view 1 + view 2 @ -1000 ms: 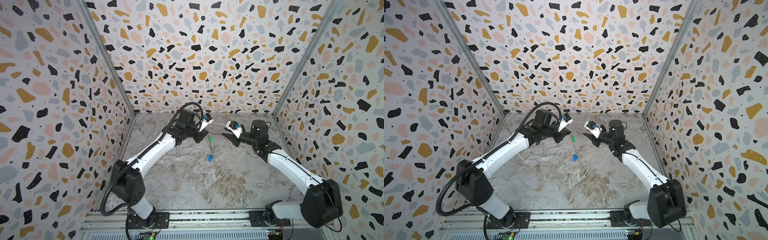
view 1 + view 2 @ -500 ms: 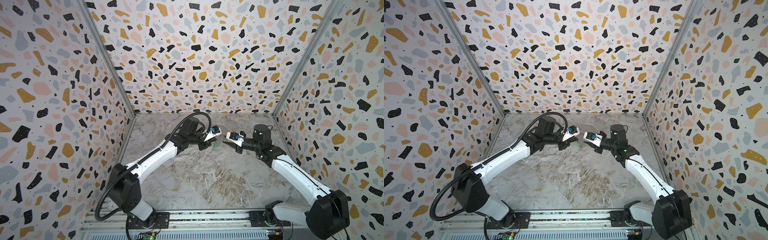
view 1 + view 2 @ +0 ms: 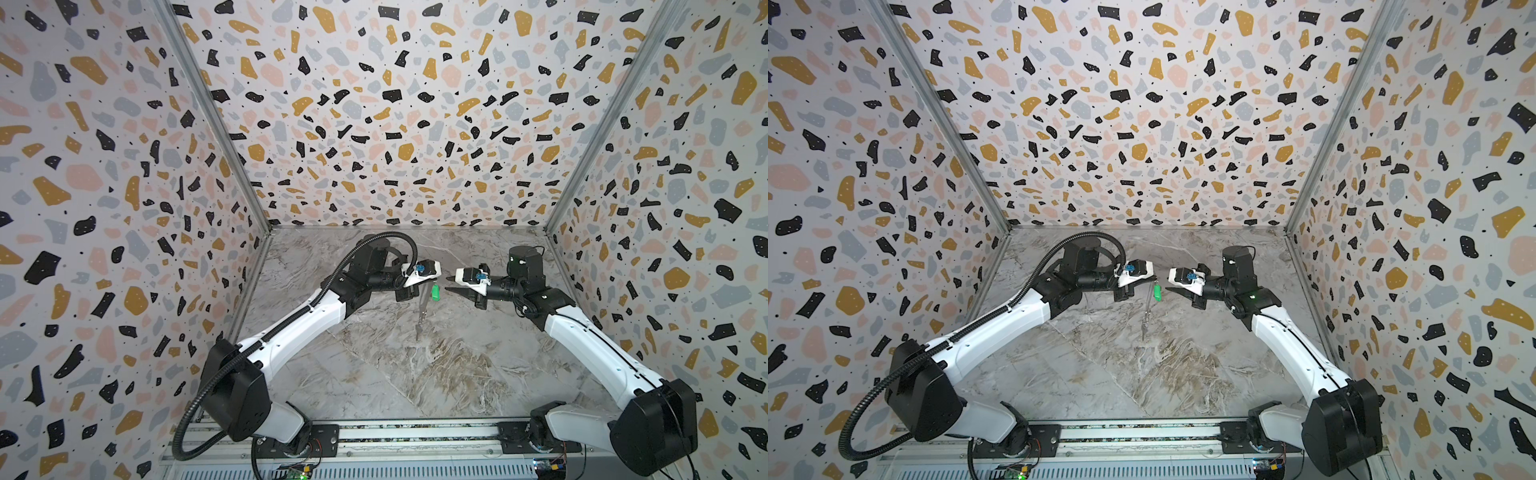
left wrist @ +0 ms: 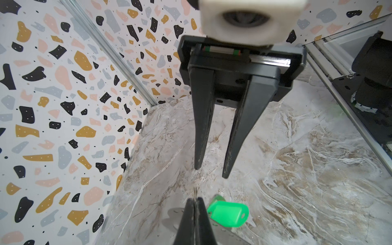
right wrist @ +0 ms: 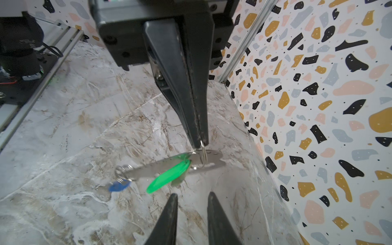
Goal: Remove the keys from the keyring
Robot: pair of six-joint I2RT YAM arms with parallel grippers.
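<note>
**Keyring hung up, right claw facing the green key**

I have the left gripper (image 5: 200, 143) pinched fully closed on a small metal ring (image 5: 203, 153) at the upper end of the keyring (image 5: 148, 168). That lets the flat plate hang over the marble table (image 3: 457, 365) with the keys dangling free, not lying flat. The green key (image 5: 167, 177) hangs beside the plate near that grip. The blue key (image 5: 118, 186) hangs from rings (image 5: 121, 169) at the far lower end. The right gripper (image 5: 192, 212) faces them, jaws partly apart and empty, near the green key but not touching. I judge green goes first, pulled against the left hold
</note>
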